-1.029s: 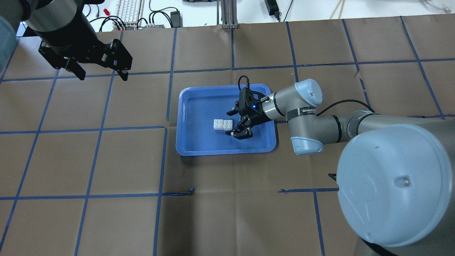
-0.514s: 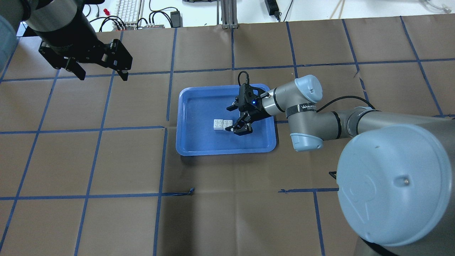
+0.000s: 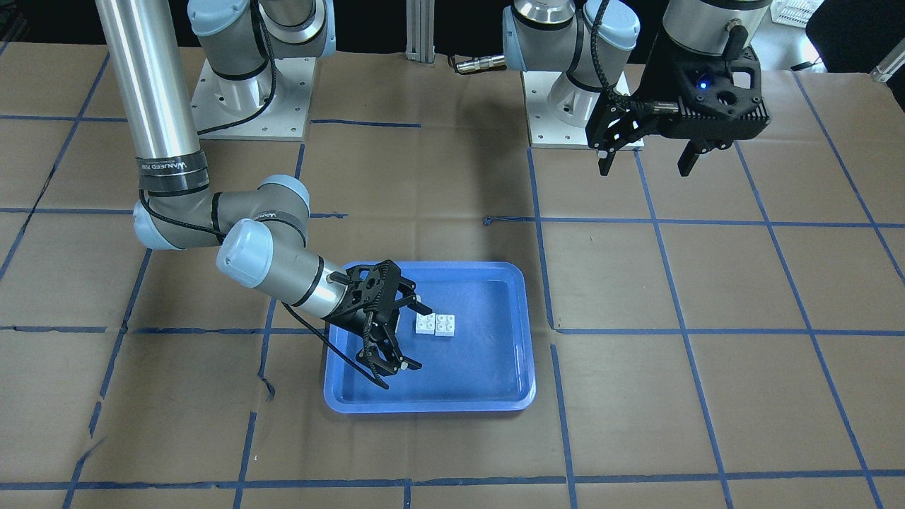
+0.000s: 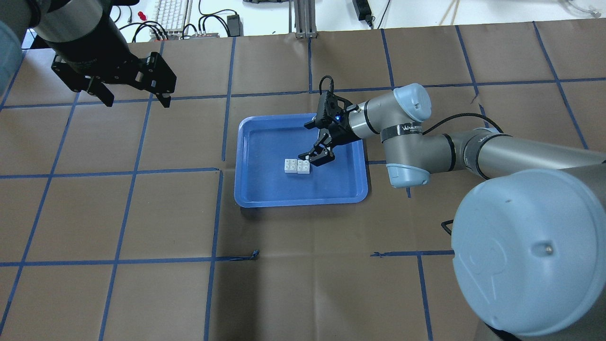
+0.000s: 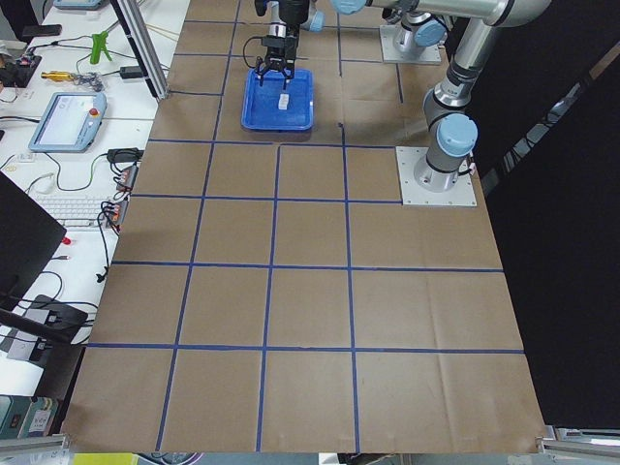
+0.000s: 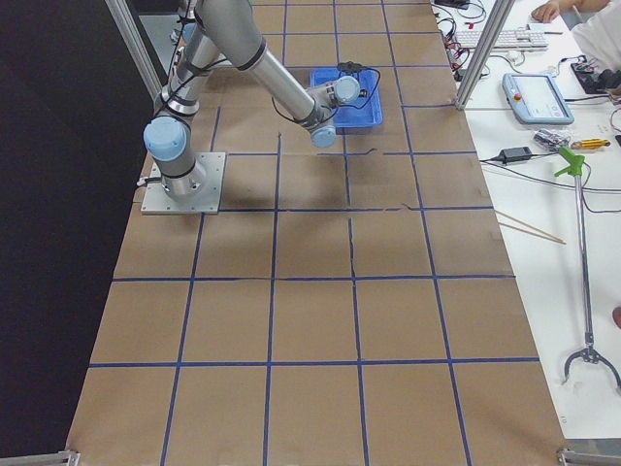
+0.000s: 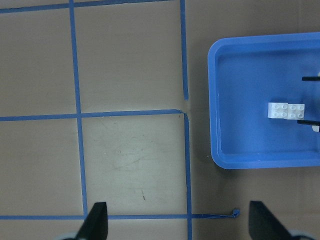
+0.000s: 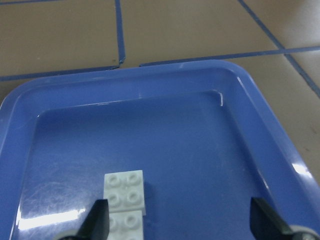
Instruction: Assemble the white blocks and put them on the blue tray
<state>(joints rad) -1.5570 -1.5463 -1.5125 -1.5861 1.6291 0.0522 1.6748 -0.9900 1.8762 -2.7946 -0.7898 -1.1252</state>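
Two white blocks lie side by side and touching in the middle of the blue tray. They also show in the front view, the left wrist view and the right wrist view. My right gripper is open and empty. It hangs over the tray, just right of the blocks and apart from them. My left gripper is open and empty, high over the table's far left. I cannot tell whether the blocks are locked together.
The table is covered in brown paper with a blue tape grid. A keyboard and cables lie beyond the far edge, beside an aluminium post. Both arm bases stand at the robot's side.
My right gripper, still open, has drawn back from around the blocks, toward the tray's far edge. The blocks stay where they were. The left arm has not moved.
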